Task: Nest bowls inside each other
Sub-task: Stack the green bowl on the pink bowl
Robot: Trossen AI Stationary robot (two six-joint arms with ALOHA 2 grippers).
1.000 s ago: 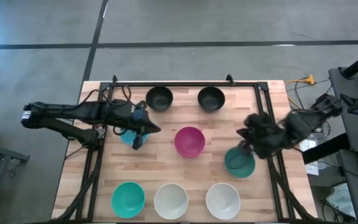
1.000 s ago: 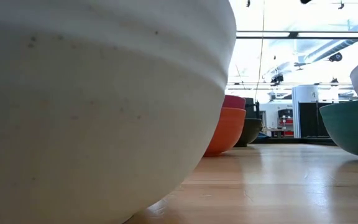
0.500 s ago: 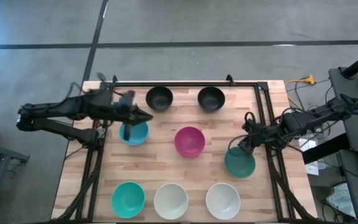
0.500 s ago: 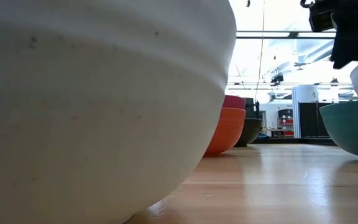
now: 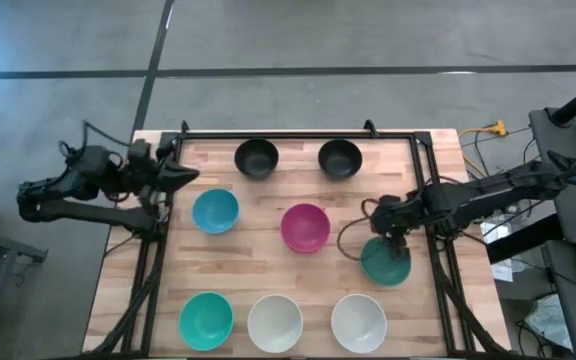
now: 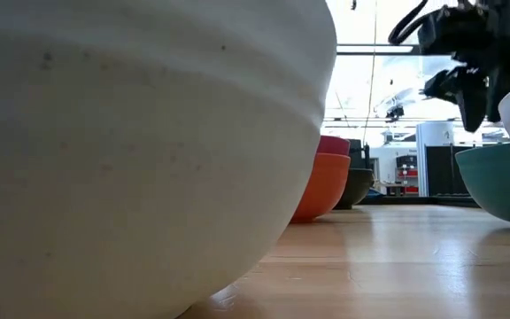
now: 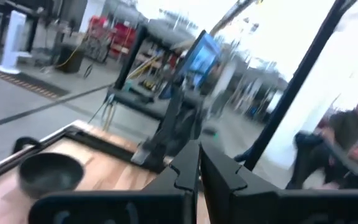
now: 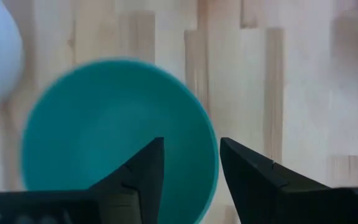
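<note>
My right gripper point(image 5: 388, 240) stands open over the far rim of a teal bowl point(image 5: 385, 262) at the table's right. In the right wrist view one finger point(image 8: 145, 171) is over the teal bowl's point(image 8: 104, 124) hollow and the other point(image 8: 247, 174) outside its rim. The low view shows my right gripper point(image 6: 466, 106) a little above the teal bowl point(image 6: 503, 182), apart from it. My left gripper point(image 5: 183, 172) is shut at the table's far left edge, off the blue bowl point(image 5: 215, 211), holding nothing. The magenta bowl point(image 5: 305, 227) stands mid-table.
Two black bowls point(image 5: 256, 157) point(image 5: 339, 157) stand along the far edge. A second teal bowl point(image 5: 206, 320) and two white bowls point(image 5: 275, 323) point(image 5: 359, 322) line the near edge. A dark frame rail point(image 5: 298, 134) runs round the table. A person point(image 7: 347, 143) shows in the room beyond.
My left gripper has drawn back from above the blue bowl toward the table's far left edge; the blue bowl has stayed put. My right gripper has come down and toward the table's near edge, over the teal bowl's far rim.
</note>
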